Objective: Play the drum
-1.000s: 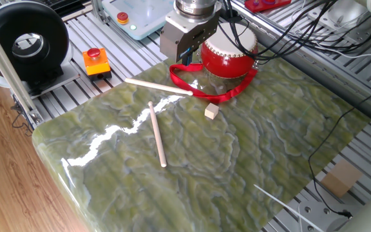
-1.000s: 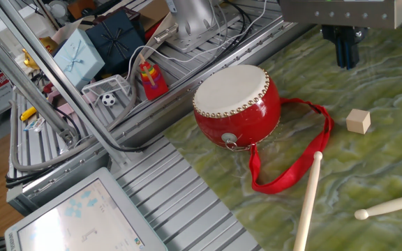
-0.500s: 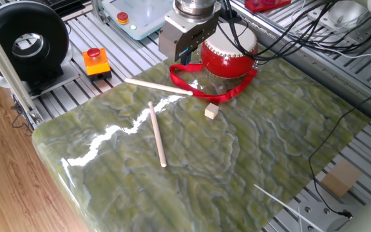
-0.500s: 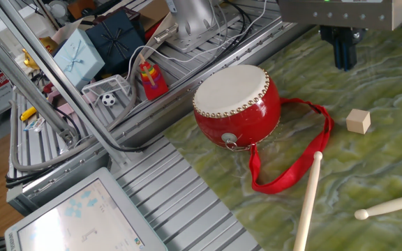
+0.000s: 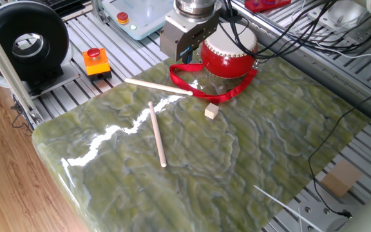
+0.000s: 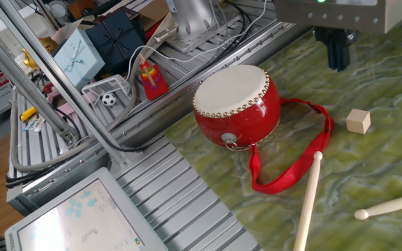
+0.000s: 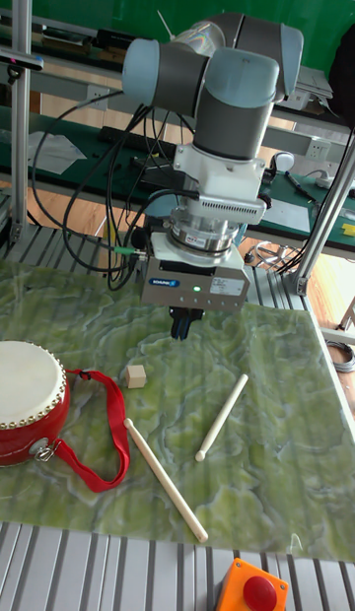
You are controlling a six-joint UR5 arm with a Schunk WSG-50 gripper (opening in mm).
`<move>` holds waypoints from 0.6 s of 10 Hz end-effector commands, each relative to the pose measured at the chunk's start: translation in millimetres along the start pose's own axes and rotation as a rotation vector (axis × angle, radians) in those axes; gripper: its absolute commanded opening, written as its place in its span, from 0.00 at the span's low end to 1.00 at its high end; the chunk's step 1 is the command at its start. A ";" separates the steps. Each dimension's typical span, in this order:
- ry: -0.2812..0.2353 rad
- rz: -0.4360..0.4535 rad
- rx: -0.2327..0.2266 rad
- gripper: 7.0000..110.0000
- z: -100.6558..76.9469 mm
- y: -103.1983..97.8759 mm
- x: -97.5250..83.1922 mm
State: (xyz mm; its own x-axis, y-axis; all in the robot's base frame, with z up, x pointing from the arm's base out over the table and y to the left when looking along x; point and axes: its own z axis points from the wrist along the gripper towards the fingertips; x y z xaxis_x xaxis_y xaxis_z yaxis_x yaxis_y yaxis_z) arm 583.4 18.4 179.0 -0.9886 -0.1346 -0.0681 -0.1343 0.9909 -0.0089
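Overhead, the pincer [image 7: 184, 325] hangs empty, fingers together; the glossy red round drum [image 6: 237, 102] sits near the green marbled bench [image 5: 250, 154] edge.

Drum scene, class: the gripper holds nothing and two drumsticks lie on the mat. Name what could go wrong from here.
1. The gripper hangs empty above the mat, apart from both sticks; it may close on nothing.
2. The long drumstick lies against the red ribbon strap; lifting it may snag the strap and drag the drum.
3. The small wooden cube sits near the drum and could be knocked away during a swing.
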 end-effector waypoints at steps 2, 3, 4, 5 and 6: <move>0.047 -0.024 -0.040 0.00 -18.9 6.9 -83.3; 0.051 -0.050 -0.032 0.00 -22.8 5.4 -95.1; 0.052 -0.098 -0.026 0.00 -17.9 4.3 -95.6; 0.075 -0.179 0.006 0.00 -9.7 -1.9 -88.9; 0.072 -0.223 0.015 0.00 5.7 2.5 -87.2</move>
State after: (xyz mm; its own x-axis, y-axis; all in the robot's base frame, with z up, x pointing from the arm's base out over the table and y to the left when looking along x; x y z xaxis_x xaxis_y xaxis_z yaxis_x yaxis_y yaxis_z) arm 659.5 28.2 193.3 -0.9683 -0.2495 -0.0112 -0.2493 0.9683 -0.0158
